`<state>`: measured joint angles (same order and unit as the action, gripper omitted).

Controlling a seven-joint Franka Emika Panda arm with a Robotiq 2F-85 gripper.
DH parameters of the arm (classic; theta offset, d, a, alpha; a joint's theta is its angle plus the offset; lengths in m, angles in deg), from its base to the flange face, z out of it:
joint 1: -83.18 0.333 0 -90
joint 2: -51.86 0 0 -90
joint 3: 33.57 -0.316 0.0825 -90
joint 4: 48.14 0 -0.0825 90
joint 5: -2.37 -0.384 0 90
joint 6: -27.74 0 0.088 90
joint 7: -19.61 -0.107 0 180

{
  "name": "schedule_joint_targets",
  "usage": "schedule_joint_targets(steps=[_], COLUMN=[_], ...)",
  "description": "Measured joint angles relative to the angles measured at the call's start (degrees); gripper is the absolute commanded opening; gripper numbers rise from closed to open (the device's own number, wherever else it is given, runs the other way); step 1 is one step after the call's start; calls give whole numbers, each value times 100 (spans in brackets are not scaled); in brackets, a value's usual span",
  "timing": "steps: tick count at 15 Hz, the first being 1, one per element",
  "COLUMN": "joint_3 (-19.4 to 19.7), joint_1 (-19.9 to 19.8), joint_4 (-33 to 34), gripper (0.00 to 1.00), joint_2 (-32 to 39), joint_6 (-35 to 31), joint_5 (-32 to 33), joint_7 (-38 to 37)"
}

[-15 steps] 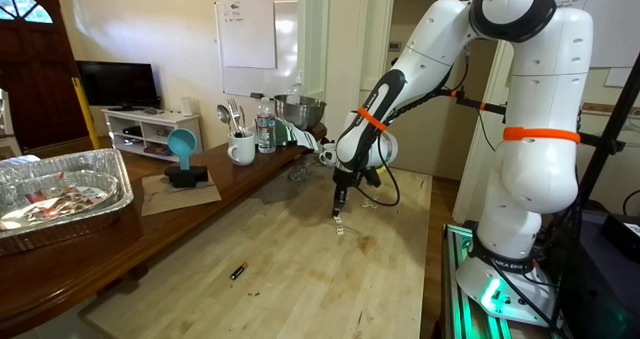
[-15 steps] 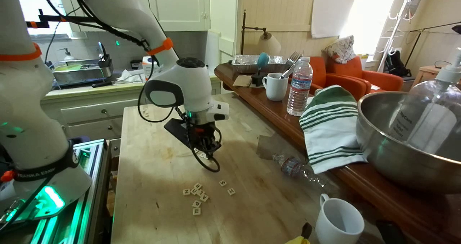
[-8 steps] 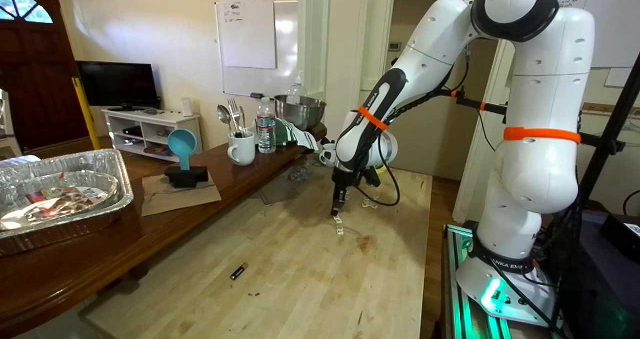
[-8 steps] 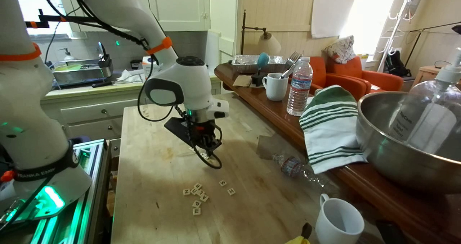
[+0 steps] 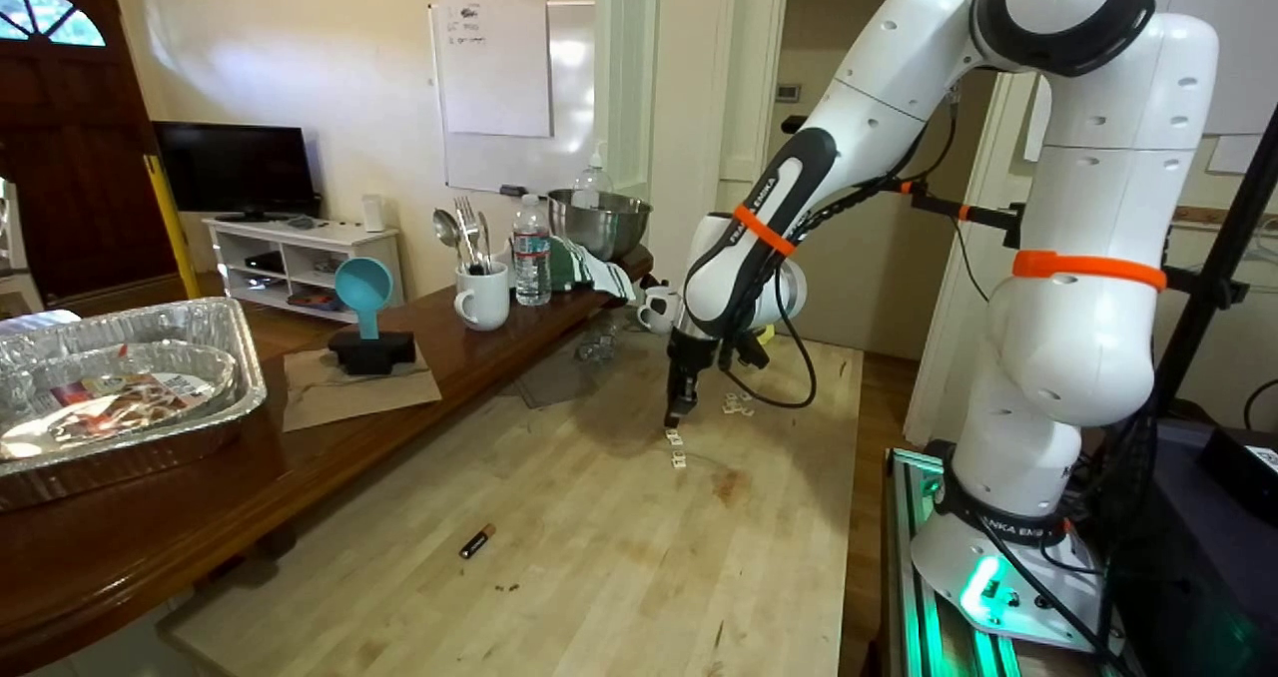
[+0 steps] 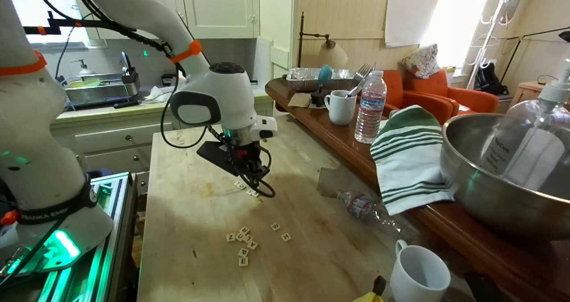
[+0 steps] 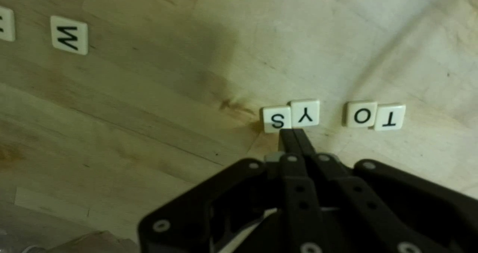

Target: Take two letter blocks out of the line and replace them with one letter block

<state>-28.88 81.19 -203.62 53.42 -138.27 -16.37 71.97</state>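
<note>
From the left in the wrist view, a cut-off block (image 7: 6, 24) and the W block (image 7: 69, 35) lie well apart from the line (image 7: 350, 114), perhaps the two taken out. The line starts with the S block (image 7: 277, 118) and Y block (image 7: 305, 113), side by side but slightly stepped. The gripper (image 7: 294, 132), clenched on nothing, has its tips at their near edges; whether they touch I cannot tell. Beyond a gap sit the O block (image 7: 362, 114) and T block (image 7: 390, 117). The step seems to be closing that gap: lift clear, set the joined tips low on S's outer edge, and push slowly, centred, toward O, since an off-centre shove may twist the pair.
</note>
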Motion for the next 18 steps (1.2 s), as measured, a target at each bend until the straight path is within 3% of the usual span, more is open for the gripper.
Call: schedule_joint_targets(steps=[14,18], joint_3=[-9,118], joint_1=[1,-23], joint_4=[-51,3], gripper=[0,0], joint_2=[160,204], joint_6=[181,181], joint_5=[115,403], joint_7=[70,-71])
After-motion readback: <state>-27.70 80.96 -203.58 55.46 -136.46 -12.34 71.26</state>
